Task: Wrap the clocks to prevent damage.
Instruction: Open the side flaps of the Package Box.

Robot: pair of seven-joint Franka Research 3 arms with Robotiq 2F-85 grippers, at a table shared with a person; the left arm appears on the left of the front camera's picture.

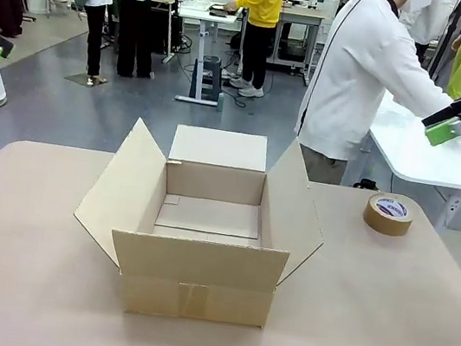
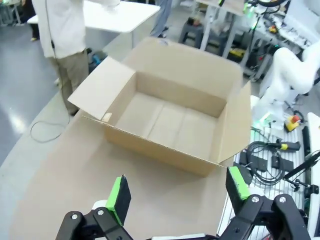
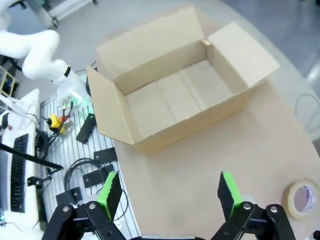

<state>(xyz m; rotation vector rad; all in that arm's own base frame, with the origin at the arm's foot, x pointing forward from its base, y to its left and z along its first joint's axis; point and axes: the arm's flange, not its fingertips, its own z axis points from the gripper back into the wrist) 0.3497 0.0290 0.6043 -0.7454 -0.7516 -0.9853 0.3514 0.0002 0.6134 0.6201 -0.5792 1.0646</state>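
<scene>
Starting out, by the look of it, with nothing wrapped yet. Hanging raised above the tabletop point(image 1: 383, 320) with the left claw point(image 2: 178, 189) and the right claw point(image 3: 169, 189) both spread wide, gripping nothing. Sitting mid-tabletop, flaps out and bare inside: the box point(image 1: 195, 286). Lying apart to its right, toward the far edge, untouched: the tape point(image 1: 389, 214). Standing at the far side, turning toward another table: the person point(image 1: 359, 79). Being unable to tell where the clocks are. Judging all of it as yet to do: getting the clocks, wrapping each, packing the box, taping it shut.
</scene>
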